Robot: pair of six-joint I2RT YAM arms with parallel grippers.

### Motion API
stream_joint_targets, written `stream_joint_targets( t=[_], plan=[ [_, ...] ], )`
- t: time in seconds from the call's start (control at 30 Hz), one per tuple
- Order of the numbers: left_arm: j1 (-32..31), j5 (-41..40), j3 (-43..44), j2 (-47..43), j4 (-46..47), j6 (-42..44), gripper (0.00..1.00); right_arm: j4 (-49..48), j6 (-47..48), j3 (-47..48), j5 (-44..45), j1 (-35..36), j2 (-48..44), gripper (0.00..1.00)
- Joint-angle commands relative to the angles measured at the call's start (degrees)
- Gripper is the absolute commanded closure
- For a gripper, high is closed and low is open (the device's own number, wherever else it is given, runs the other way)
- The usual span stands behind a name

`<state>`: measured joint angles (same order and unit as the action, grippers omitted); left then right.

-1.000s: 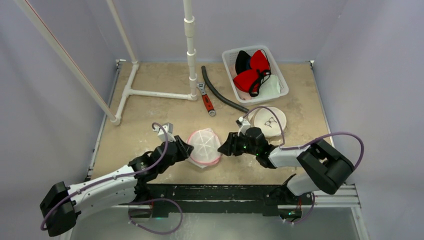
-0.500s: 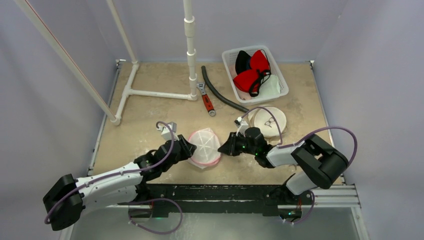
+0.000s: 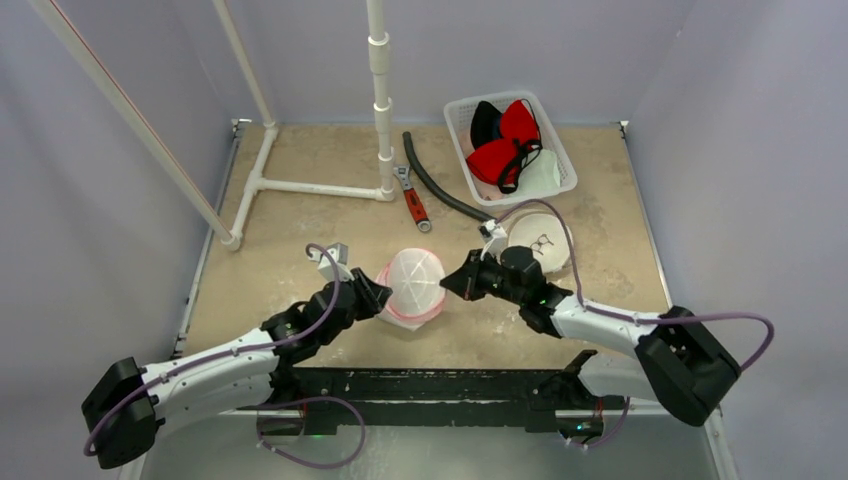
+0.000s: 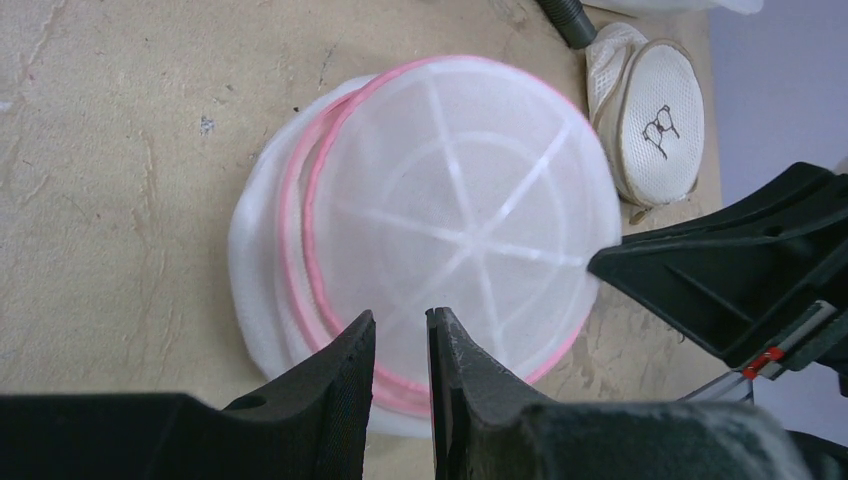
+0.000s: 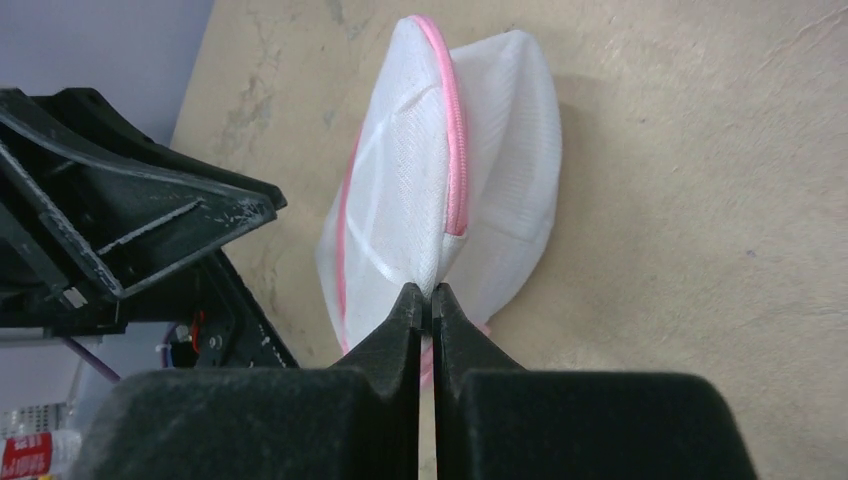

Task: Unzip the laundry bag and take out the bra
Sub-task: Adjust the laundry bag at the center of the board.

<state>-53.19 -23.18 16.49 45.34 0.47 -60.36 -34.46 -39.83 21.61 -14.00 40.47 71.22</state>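
The round laundry bag (image 3: 412,285) sat on the bench (image 3: 300,230), close to the middle of the near edge. It was tipped up on its side, not lying flat. It was white net with a pink zip (image 5: 455,160) running round its rim. The net was cloudy, so no bra could be seen inside.

The left gripper (image 4: 400,325) was nearly closed. Its two fingers (image 4: 340,375) stood apart near the pink rim on the bag's left side.

The right gripper (image 5: 422,292) was squeezed all the way shut on the bag's right side. Its tips met right where the pink zip ended. The zip tab was too small to see, so it was not clear if the tab was caught between them.

The bag looked very light and soft. The net would likely fold and bunch up at a tug. The rim seemed a bit stiffer, so it looked like the best place to hold the bag steady. The zip should be pulled by its little tab. The tab was likely thin and slippery, so it would need a tight pinch. With only one side held, the whole bag would probably slide along the bench.
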Motion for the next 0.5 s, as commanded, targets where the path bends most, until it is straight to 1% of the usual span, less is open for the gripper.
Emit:
stream_joint_targets(
  t=[0.0,0.1,0.17,0.2,0.23,0.33,0.37,0.43,0.47],
  plan=[
    [0.31,-0.10,-0.06,1.13,2.11,0.70,0.75,11.12,4.56,3.05,6.48,-0.10,-4.77,1.00],
    [0.34,0.20,0.14,1.93,2.97,0.89,0.75,12.05,6.31,3.39,5.15,-0.13,-4.63,1.00],
    [0.35,0.16,0.41,2.20,2.92,1.02,0.75,10.80,7.44,3.89,4.20,-0.13,-3.14,1.00],
    [0.35,0.03,0.51,2.21,2.69,1.07,0.75,10.63,7.62,4.33,3.85,-0.09,-2.12,0.97],
    [0.31,-0.14,0.56,2.12,2.39,1.12,0.75,10.53,7.57,4.66,3.45,-0.12,-1.27,0.91],
    [0.35,-0.83,0.48,1.73,1.15,1.11,0.75,11.25,7.49,4.93,3.79,-0.08,-0.78,0.65],
    [0.36,-1.15,0.40,1.69,0.85,1.20,0.75,12.11,7.49,5.01,4.36,-0.12,-1.55,0.58],
    [0.37,-1.78,-0.10,1.80,0.79,1.30,0.75,14.04,8.56,5.95,7.47,-0.13,-4.69,0.50],
    [0.34,-1.98,-0.40,2.08,1.14,1.30,0.75,15.43,9.06,6.70,8.36,-0.17,-5.57,0.49]
  ],
)
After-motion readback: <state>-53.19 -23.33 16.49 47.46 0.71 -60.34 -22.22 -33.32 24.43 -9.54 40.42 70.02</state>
